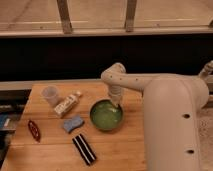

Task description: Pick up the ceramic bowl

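Note:
The ceramic bowl (106, 115) is round, shallow and glossy green. It sits on the wooden table (55, 150), right of centre. My gripper (116, 103) hangs from the white arm (150, 90) straight down onto the bowl's far right rim. The bowl's inside is lighter, mottled green.
A translucent whitish cup (50, 95) stands at the table's back left. A small white bottle (68, 104) lies next to it. A blue sponge (73, 123), a dark red object (34, 130) and a black striped bar (84, 148) lie in front. The robot's white body (175, 135) fills the right.

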Controlling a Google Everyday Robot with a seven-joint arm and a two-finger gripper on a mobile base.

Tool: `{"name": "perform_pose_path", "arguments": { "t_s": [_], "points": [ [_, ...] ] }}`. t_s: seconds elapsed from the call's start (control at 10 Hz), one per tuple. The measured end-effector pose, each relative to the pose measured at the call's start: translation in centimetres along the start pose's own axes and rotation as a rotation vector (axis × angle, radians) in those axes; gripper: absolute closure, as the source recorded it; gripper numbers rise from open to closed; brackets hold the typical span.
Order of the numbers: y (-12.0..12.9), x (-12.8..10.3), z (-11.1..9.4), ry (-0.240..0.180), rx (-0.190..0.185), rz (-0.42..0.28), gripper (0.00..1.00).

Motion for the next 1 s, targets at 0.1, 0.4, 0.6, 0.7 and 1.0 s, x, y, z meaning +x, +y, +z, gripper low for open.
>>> {"name": "perform_pose_path", "arguments": {
  "t_s": [0.1,0.4,0.6,0.7,1.0],
  "points": [
    [-1.3,-0.5,-3.4,-0.059,0.009,0.021,1.00],
    [-2.8,-1.9,-8.4,-0.163,0.028,0.049,1.00],
    [-3.8,-2.5,-11.4,-0.246,0.034,0.070,1.00],
    [-4.2,-2.5,-12.7,-0.279,0.033,0.085,1.00],
    [-3.9,-2.8,-12.6,-0.279,0.030,0.082,1.00]
  ]
}}
